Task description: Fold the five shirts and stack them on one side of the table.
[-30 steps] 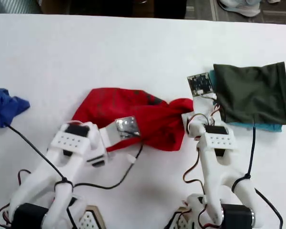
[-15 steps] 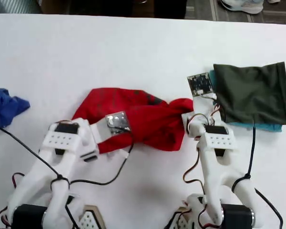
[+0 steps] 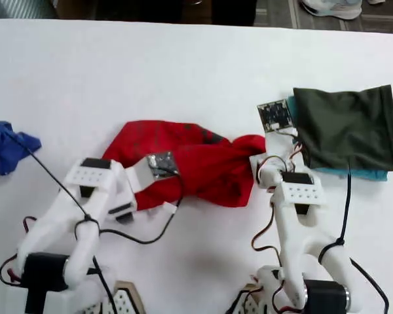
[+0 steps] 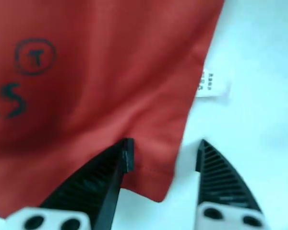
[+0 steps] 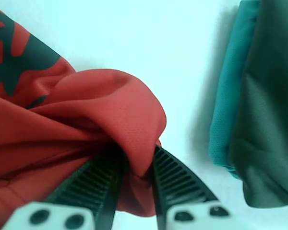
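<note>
A crumpled red shirt [image 3: 190, 163] with dark print lies mid-table. My right gripper [image 3: 255, 160] is at its right end, and in the right wrist view it [image 5: 139, 160] is shut on a bunched fold of the red shirt [image 5: 86, 110]. My left gripper [image 3: 154, 196] sits at the shirt's near hem. In the left wrist view it [image 4: 165, 146] is open, its fingers [image 4: 110, 172] straddling the hem of the red shirt [image 4: 96, 81], with a white label [image 4: 213, 86] just beyond. A folded dark green shirt [image 3: 350, 127] lies on a teal shirt [image 3: 354, 173] at the right.
A crumpled blue shirt [image 3: 6, 147] lies at the table's left edge. Black cables [image 3: 150, 239] trail from both arms across the near side. The far edge of the white table [image 3: 183, 65] is bare.
My left arm has swung left along the red shirt's near edge, and its gripper now sits at the hem. The right arm and its hold on the shirt have not moved.
</note>
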`<action>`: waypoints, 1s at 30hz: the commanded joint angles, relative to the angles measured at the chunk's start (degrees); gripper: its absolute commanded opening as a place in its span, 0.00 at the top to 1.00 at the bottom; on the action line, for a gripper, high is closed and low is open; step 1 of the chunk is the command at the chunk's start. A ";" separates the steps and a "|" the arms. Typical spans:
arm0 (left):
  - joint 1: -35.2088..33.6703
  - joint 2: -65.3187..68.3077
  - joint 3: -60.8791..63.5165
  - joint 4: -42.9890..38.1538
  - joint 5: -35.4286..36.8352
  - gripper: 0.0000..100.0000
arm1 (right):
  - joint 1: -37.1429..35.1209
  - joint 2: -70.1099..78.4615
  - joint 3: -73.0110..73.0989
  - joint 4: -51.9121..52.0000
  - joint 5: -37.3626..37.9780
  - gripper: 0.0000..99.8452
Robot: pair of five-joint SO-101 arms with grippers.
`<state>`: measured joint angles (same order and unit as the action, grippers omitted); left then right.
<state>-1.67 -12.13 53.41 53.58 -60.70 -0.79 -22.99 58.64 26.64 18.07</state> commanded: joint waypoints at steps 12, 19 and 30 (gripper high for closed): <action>0.00 0.00 -1.19 0.00 0.18 0.97 | 0.40 0.04 -1.49 -0.66 -0.35 0.98; -0.26 -0.44 -6.55 10.20 0.26 0.90 | 0.48 -0.13 -1.49 -0.66 -0.35 0.98; -0.26 -2.55 -8.31 10.02 0.26 0.87 | 0.57 -0.22 -1.49 -0.66 -0.35 0.98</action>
<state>-1.49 -13.71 45.41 64.13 -60.70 -0.79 -22.99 58.64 26.64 18.07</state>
